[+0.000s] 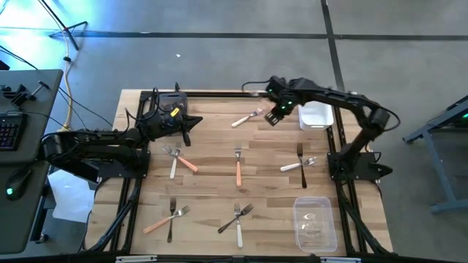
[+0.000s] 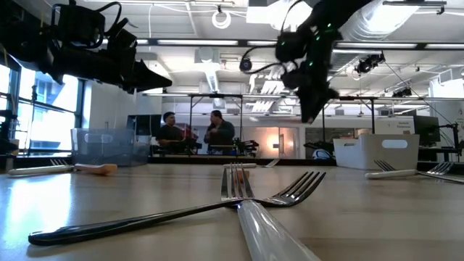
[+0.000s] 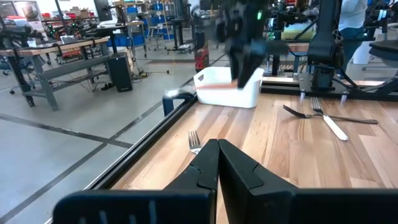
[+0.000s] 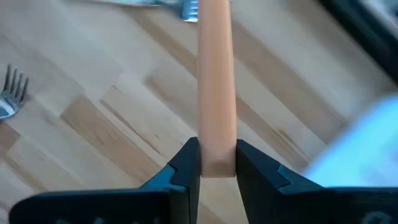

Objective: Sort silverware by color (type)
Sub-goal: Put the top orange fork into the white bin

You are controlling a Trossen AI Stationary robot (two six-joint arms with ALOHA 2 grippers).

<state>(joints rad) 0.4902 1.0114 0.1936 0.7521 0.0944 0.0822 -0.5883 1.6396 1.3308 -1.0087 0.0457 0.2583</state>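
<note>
Wooden tabletop [image 1: 212, 186], carrying everything. Left arm parked at the tabletop's left, left end effector [image 1: 186, 126] clenched on nothing, fingers pressed together and raised clear of the wood. Right arm reaching across the far edge, right end effector [image 1: 276, 115] hanging above the tabletop and grasping a salmon fork [image 4: 216, 87] by the handle end.

Three bins: white bin [image 1: 316, 117] at the far right, just beside the right end effector; clear bin [image 1: 315, 223] at the near right, well apart; grey see-through bin at the far left.

Loose silverware spread over the wood:
- white-handled fork [image 1: 247, 118] near the far edge, just beside the right end effector;
- white and salmon pair [image 1: 179, 161] toward the left;
- lone salmon-handled fork [image 1: 238, 169] at the middle;
- dark and white crossed pair [image 1: 300, 162] on the right;
- salmon and dark pair [image 1: 168, 218] at the near left;
- dark and white pair [image 1: 238, 218] at the near middle, crossed.

Relation that matters: held fork's long axis running straight out from between the fingers, tines at the far end, handle squarely pinched. White bin on the outer side of the right end effector, nearer than any other container; right arm far nearer to it than the left. Probably a short carry sideways, then a release over that bin.

No brand or legible writing on bins, forks or arms.
</note>
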